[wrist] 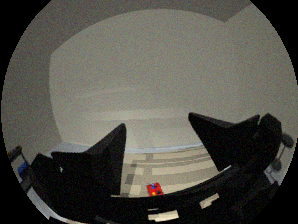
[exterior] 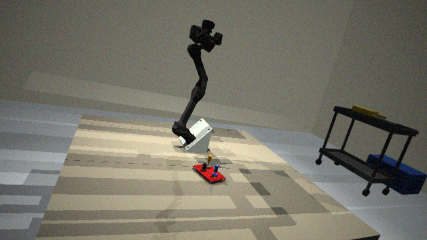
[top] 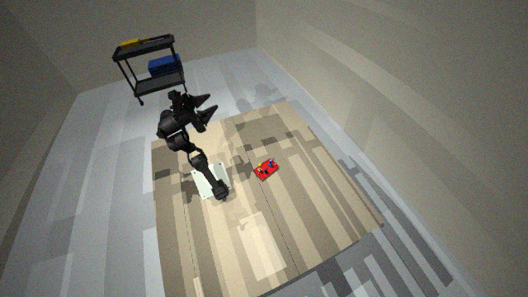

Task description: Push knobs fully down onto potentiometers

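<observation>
Hand [top: 213, 101] [exterior: 207, 36] [wrist: 157, 120], black, parallel-jaw: spread open, nothing gripped, foreground of the wrist view. Circuit board [top: 270, 168] [exterior: 207, 173] [wrist: 155, 189], red: on the tabletop [top: 264, 247] [exterior: 133, 190] [wrist: 187, 170], lower centre of the exterior view, bearing one yellow knob [exterior: 209, 158], one blue knob [exterior: 216, 167].

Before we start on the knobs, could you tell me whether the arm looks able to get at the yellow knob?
Probably yes: the gripper is open, and nothing stands above the yellow knob; reach is hard to judge.
</observation>
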`<state>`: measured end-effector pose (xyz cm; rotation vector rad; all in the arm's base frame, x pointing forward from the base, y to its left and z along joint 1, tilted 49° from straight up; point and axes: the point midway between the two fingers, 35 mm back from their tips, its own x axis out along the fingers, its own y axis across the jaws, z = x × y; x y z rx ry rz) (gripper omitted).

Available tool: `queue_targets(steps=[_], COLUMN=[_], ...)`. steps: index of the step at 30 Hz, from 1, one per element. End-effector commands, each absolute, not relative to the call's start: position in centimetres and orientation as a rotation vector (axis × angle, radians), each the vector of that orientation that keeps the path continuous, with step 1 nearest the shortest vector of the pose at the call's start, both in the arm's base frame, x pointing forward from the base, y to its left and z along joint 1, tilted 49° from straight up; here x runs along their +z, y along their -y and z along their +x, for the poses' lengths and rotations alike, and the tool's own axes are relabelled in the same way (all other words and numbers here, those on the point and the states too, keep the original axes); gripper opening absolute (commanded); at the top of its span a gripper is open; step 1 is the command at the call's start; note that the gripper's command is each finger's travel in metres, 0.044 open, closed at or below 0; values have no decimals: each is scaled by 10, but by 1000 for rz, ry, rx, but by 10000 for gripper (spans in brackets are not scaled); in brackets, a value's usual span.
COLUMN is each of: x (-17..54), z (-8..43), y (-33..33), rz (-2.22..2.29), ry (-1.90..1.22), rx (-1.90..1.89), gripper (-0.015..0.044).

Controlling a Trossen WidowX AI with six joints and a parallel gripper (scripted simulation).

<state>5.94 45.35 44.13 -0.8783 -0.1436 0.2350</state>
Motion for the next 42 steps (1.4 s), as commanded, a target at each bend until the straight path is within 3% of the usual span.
queue_targets(steps=[1, 15, 29, 42], x=[442, 520, 570, 636], z=[60, 32, 18, 11], y=[-453, -413, -374, -287], rz=[-880, -648, -397, -54], ry=[145, 292, 435, 546], rx=[235, 382, 462, 509], gripper=[374, 6, 0, 0])
